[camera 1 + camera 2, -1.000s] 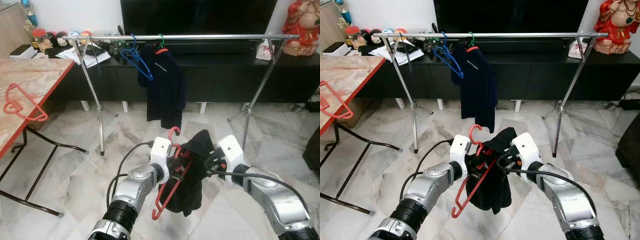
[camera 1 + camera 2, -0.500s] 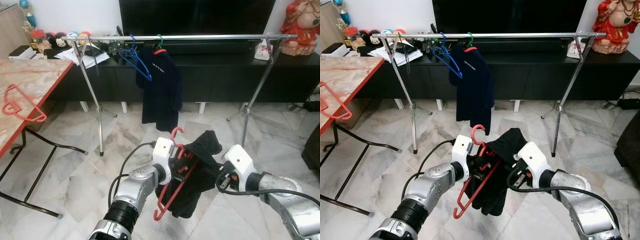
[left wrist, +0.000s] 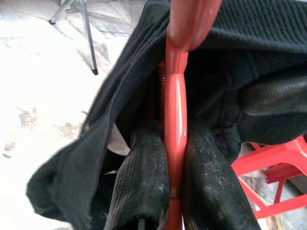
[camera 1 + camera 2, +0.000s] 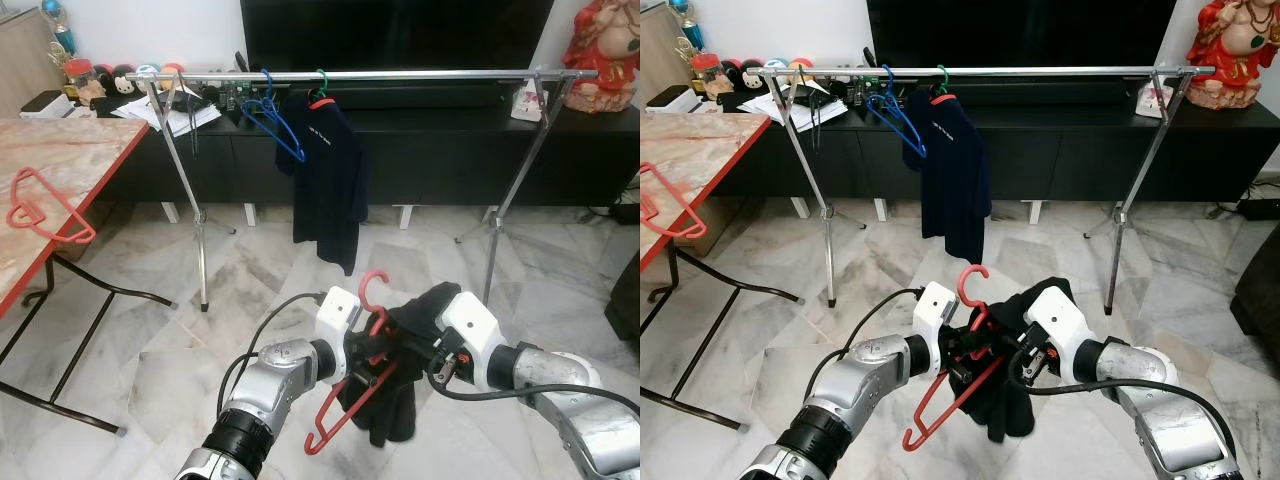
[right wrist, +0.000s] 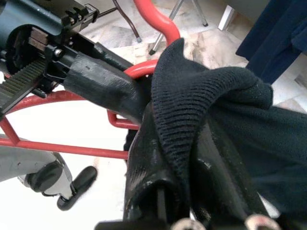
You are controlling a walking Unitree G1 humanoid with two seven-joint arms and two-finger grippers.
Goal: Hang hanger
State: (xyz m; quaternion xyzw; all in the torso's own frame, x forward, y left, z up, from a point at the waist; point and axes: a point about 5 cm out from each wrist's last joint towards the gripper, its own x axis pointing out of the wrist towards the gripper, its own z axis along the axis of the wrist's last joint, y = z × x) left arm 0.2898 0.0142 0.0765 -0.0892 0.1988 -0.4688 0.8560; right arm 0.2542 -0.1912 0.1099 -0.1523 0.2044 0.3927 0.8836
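Red hanger (image 4: 352,385) with black garment (image 4: 395,385), held low in front of the rail (image 4: 370,75).
The left gripper (image 3: 175,158) pinches the hanger's neck between 2 fingers; the right gripper (image 5: 180,163) is clamped on the garment's ribbed edge beside it.

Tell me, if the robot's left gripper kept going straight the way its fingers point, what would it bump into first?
Probably the black garment. The left gripper is shut on the red hanger, and the cloth drapes right past its fingertips. Farther on lies marble floor, though depth is hard to judge.

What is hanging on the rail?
On the rail: a blue hanger, bare, and a navy shirt on a green-hooked hanger; the shirt covers that hanger's body.
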